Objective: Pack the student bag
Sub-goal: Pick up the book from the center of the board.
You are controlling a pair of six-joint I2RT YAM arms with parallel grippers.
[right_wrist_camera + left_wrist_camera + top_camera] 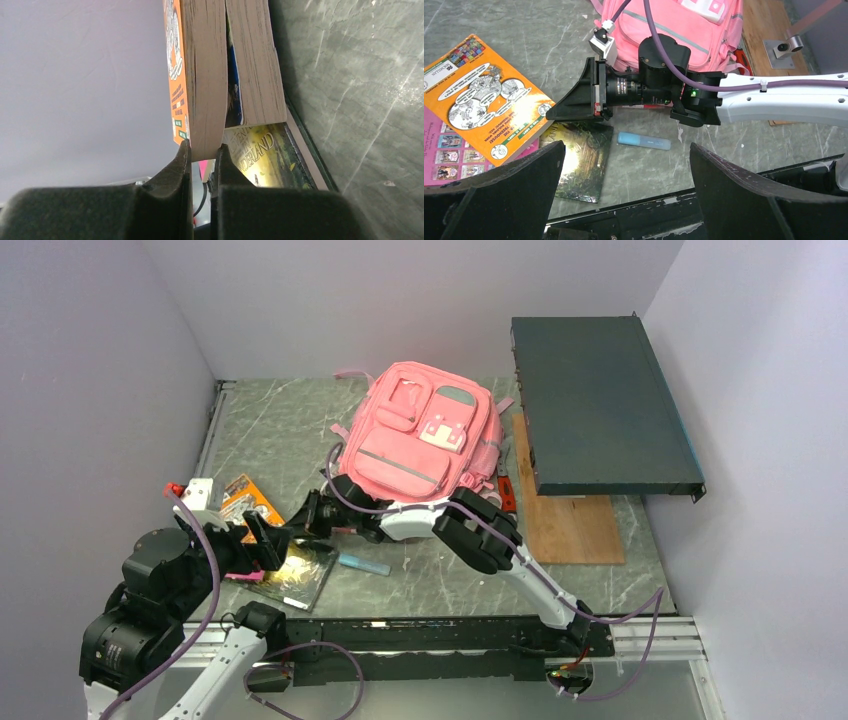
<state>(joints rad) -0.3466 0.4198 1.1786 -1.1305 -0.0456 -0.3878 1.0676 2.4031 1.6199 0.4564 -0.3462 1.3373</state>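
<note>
Packing looks barely begun: nothing seems to be in the bag yet.
The large soft pink fabric backpack (420, 440) lies at the rear of the dark marbled table (260, 430). The orange paperback (484, 100), dark glossy book (584, 160) and blue marker (644, 141) are near the front. The right gripper (202, 150) nips the paperback's corner, jaws nearly together, while the left gripper (626, 146) is wide open and empty.

left gripper (626, 167) at frame bottom, black fingers (509, 190) spread wide. right gripper (551, 114) lies across centre, jaws close together, tips at the corner of the orange book (479, 100). dark green book (581, 157) flat just beside it. blue pen (644, 141) near the green book. pink student bag (709, 35) behind the arm.
</note>
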